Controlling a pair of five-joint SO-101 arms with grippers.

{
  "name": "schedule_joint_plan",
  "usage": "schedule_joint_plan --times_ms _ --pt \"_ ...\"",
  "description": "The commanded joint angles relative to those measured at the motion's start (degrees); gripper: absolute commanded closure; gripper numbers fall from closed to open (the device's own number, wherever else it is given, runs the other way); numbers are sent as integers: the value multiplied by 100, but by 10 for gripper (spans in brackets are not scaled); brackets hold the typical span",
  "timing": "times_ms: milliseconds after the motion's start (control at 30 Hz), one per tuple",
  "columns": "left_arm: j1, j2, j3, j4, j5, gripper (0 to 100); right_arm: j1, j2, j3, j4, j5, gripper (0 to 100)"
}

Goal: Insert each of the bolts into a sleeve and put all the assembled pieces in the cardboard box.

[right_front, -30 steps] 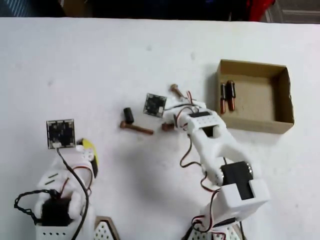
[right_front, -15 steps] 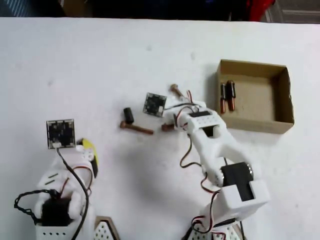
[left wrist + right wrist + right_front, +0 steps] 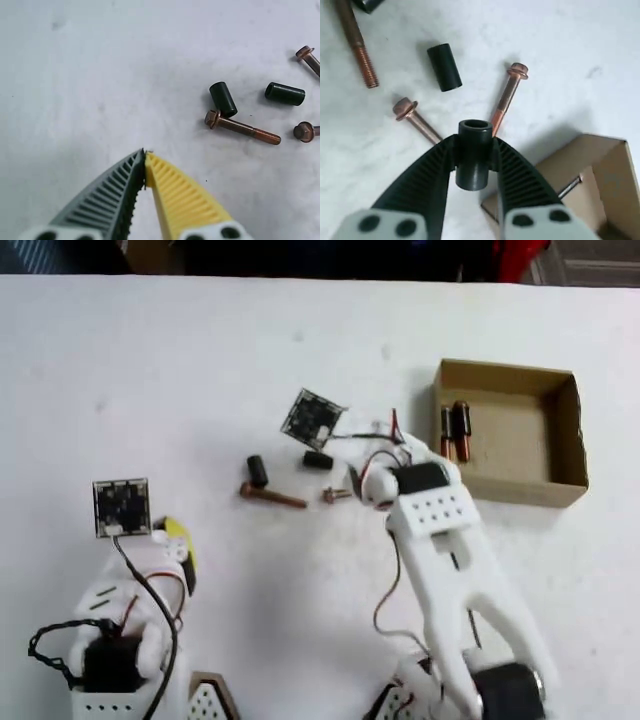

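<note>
the right gripper (image 3: pixel 474 144) pinches a black sleeve (image 3: pixel 473 165) between its dark jaws, near the cardboard box (image 3: pixel 512 488) at the high view's right. two assembled pieces (image 3: pixel 455 432) lie inside the box. a long bolt (image 3: pixel 272 496), a short bolt (image 3: pixel 335 494) and two loose sleeves (image 3: pixel 258 469) lie mid-frame. the left gripper (image 3: pixel 144 155), lower left, has its jaws closed on nothing.

There, my right arm (image 3: pixel 440 530) has risen off the table (image 3: pixel 150 360), claw (image 3: pixel 474 144) lifted with a sleeve (image 3: pixel 472 167) in it; a second sleeve (image 3: pixel 318 459) and bolt (image 3: pixel 335 494) now uncovered.
</note>
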State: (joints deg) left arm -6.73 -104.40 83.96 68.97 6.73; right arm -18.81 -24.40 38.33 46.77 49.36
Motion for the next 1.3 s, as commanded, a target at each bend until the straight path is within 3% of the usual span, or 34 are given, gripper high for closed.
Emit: schedule_joint_plan --times_ms 0,133,300,433,700,967,1133,1267 --pt "4 -4 0 -202 -79 973 -84 -840 -70 857 -651 981" --pt "4 -4 0 -202 -79 973 -110 -1226 70 1613 -1512 981" --pt "4 -4 0 -202 -79 973 -101 -1253 809 1701 -2040 981" --pt "4 -4 0 -193 -79 973 -92 -1262 1275 1560 -2171 981" --pt "4 -4 62 -185 -79 974 -127 -1253 2330 330 -2268 981" --pt "4 -4 123 -202 -79 974 -127 -1253 2699 154 -2268 978" --pt "4 -4 132 -202 -79 974 -136 -1253 2857 154 -2224 872" --pt "4 -4 132 -202 -79 974 -136 -1253 2927 163 -2215 867"
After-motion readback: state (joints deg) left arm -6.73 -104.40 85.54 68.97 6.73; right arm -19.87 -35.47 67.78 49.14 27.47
